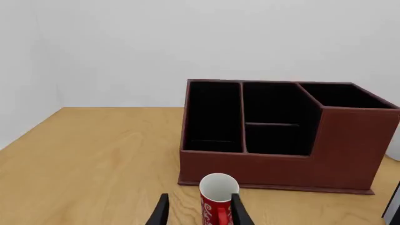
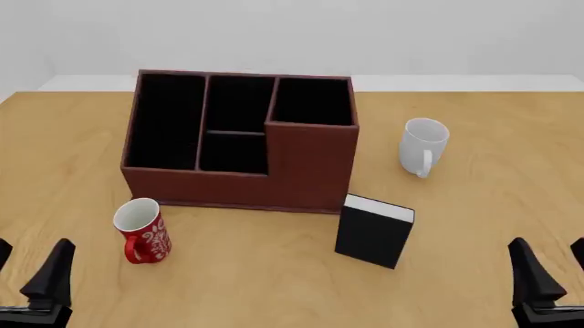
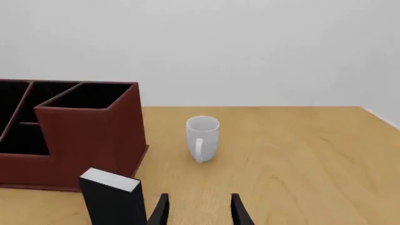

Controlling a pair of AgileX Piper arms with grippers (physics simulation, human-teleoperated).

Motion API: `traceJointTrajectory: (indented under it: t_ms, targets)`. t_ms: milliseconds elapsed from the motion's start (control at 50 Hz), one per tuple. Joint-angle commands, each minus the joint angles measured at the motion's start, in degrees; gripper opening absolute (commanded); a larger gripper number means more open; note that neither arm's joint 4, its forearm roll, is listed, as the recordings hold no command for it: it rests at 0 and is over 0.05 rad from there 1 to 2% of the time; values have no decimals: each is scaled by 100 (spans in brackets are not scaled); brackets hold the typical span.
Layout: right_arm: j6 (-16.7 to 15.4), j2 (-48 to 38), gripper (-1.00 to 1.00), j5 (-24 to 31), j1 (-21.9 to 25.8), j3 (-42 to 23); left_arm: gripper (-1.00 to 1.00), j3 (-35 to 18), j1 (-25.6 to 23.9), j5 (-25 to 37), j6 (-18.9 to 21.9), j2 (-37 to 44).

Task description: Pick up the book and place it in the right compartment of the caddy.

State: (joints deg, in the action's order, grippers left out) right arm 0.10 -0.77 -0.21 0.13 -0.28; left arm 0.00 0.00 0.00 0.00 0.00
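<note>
At the near edge of the table (image 2: 474,205), the left gripper (image 2: 32,270) and right gripper (image 2: 548,270) both hang with fingers spread apart, holding and touching nothing. Ahead of the left fingers (image 1: 161,211) stands a red mug (image 2: 142,231). Toward the right gripper, the book (image 2: 373,231) stands upright just in front of the caddy (image 2: 242,140), below its right compartment (image 2: 313,102). A white mug (image 2: 422,145) stands beyond, apart from the caddy.
</note>
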Motion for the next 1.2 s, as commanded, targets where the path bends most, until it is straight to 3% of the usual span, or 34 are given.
traceJointTrajectory:
  t_ms: [20,280,500,520,540,660,680,740,800,920,1080,1200]
  targets:
    - [17,-595,100,-278,98,-112,100,0,0,0,0,0]
    - [-41,-1878,100,-677,430,-537,100,0,0,0,0,0]
    - [-532,-2326,100,-26,801,-1203,100,0,0,0,0,0]
    - [-532,-2329,100,-29,801,-1203,100,0,0,0,0,0]
    - [-312,-2366,100,35,840,-1272,100,0,0,0,0,0]
    - [-456,-2741,100,302,1179,-1605,100,0,0,0,0,0]
    - [-336,-2852,100,344,1336,-1682,100,0,0,0,0,0]
    - [-372,-3132,100,342,1333,-1805,100,0,0,0,0,0]
    - [-799,-3372,100,289,1406,-1856,100,0,0,0,0,0]
    - [-1022,-3816,100,217,1370,-1995,100,0,0,0,0,0]
    - [-1311,-4244,100,594,1500,-2364,100,0,0,0,0,0]
    - [-1343,-4501,100,913,1618,-2599,100,0,0,0,0,0]
